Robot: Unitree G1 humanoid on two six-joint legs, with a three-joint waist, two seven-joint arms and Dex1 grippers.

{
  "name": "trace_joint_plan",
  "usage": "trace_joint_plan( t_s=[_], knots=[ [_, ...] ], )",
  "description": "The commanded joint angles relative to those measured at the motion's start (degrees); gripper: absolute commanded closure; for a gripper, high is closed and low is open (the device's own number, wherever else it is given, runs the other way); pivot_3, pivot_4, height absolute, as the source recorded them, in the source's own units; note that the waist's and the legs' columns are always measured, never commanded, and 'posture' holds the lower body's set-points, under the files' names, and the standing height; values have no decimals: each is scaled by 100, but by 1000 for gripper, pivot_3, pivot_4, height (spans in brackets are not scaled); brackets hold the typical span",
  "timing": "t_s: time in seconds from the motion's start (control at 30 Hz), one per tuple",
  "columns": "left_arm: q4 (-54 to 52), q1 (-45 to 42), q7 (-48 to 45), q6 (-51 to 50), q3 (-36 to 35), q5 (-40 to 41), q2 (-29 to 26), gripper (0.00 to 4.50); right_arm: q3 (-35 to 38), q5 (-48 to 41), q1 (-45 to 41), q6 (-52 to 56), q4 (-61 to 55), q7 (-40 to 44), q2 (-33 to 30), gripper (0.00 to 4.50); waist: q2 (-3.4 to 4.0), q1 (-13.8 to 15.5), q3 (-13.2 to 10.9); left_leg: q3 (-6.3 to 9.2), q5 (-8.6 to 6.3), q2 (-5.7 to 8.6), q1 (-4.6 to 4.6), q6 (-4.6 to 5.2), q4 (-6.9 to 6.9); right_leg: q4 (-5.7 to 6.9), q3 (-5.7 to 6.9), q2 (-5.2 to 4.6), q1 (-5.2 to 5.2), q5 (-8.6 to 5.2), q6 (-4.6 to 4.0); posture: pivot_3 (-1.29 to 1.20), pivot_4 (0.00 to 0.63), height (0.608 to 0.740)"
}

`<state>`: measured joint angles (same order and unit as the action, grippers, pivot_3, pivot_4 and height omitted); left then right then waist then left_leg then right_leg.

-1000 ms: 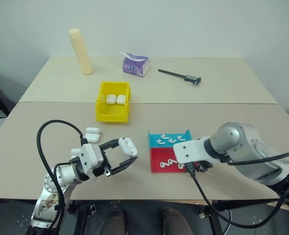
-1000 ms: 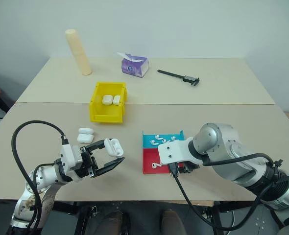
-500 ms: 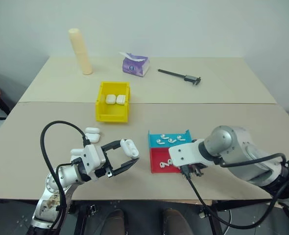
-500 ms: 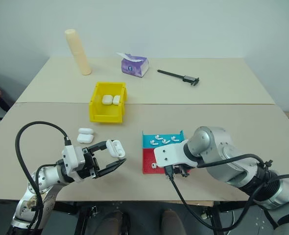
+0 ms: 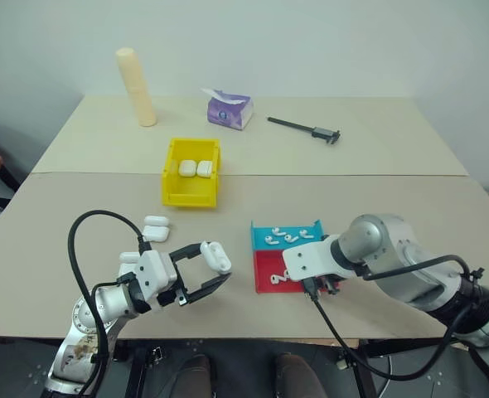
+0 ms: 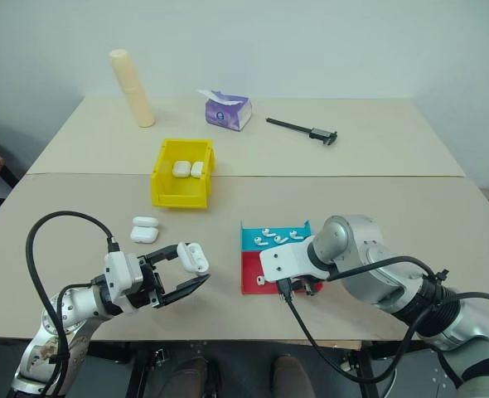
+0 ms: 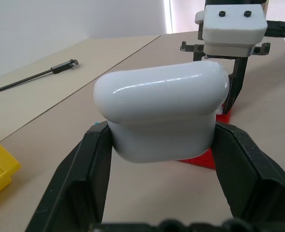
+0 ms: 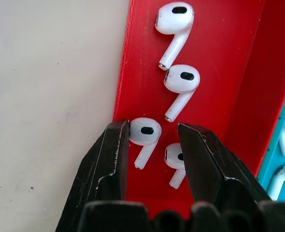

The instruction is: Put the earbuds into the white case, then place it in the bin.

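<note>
Head views. The left gripper (image 5: 215, 267) holds the white case (image 5: 215, 255) above the near left of the worktop (image 5: 377, 207), jaws clamped on the case's two sides. The right gripper (image 6: 297, 288) points steeply down into the red tray (image 6: 249, 272), which adjoins the teal tray (image 6: 253, 233) near the front edge. The yellow bin (image 5: 172, 184) stands farther back, left of centre, with two cases inside; more spare cases (image 5: 156, 225) lie on the worktop just left of the left gripper. A tissue pack (image 5: 229, 109), a caliper (image 5: 304, 128) and a cream cylinder (image 5: 137, 87) sit at the far side against a plain wall.

Left wrist view. The case (image 7: 162, 116) is glossy, rigid and rounded; it is judged light but slippery, so a hold across its narrow ends, as here, suits it best.

Right wrist view. Four earbuds (image 8: 174, 87) lie in the red tray (image 8: 229, 67). The jaws stand apart, straddling two earbuds (image 8: 144, 133). Each is tiny, hard and smooth, judged liable to squirt out; gripping across the bulb rather than the thin stem seems safest.
</note>
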<state>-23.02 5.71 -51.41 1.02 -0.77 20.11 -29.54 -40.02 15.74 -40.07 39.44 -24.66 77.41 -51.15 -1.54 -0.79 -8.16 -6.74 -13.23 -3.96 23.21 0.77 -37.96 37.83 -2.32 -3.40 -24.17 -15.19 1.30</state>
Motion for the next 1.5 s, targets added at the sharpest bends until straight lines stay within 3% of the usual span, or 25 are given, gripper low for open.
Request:
trace_joint_plan(
  t_s=[0.03,0.33,0.43,0.77,0.9,1.13,1.2,1.33,1.5],
  knots=[
    [-248,25,55,123,-55,48,-46,1697,80,88,-3,-149,-27,41,-6,2483,0,0,0,0,0,0,0,0,0,0,0,0,0,0,0,0,150,740],
    [-229,45,85,154,-37,14,-58,1697,53,261,79,-256,55,31,49,2483,0,-2,0,0,0,0,-1,0,0,-1,0,0,1,0,0,0,150,740],
    [-234,68,96,163,-41,0,-71,1697,80,270,120,-276,42,60,30,3047,0,-1,0,0,0,0,-2,0,0,0,0,0,2,0,0,0,150,740],
    [-233,69,94,155,-6,-26,-102,1697,95,288,175,-268,-30,126,50,3047,0,0,1,0,0,-1,-3,0,1,-2,1,0,3,0,-1,0,150,740],
    [-235,47,70,143,-15,-12,-121,1697,130,286,193,-243,-41,140,70,3808,-2,1,2,1,0,-1,-3,0,1,-2,2,0,3,0,-1,0,150,740],
    [-270,14,-39,117,-41,121,-197,1697,351,140,236,8,-282,173,93,3808,-3,1,3,1,0,-1,-2,0,2,-4,2,0,3,0,-1,0,150,740],
    [-352,-34,-107,39,-77,293,-250,1697,621,-43,230,177,-484,201,68,3808,-3,1,3,1,0,-1,0,0,2,-4,2,0,1,0,-1,0,150,740],
    [-598,-293,-329,-231,-175,904,-400,1697,2082,-1190,-79,930,-888,239,250,3808,-3,2,2,3,0,-2,2,0,2,-2,2,0,0,0,-1,0,150,740],
    [-574,-862,-602,-454,-80,1350,-490,1697,3635,-2107,-652,1454,-607,-388,764,3808,-3,5,2,5,0,-2,-2,0,4,-4,5,1,4,0,-2,0,150,740]
  ],
)
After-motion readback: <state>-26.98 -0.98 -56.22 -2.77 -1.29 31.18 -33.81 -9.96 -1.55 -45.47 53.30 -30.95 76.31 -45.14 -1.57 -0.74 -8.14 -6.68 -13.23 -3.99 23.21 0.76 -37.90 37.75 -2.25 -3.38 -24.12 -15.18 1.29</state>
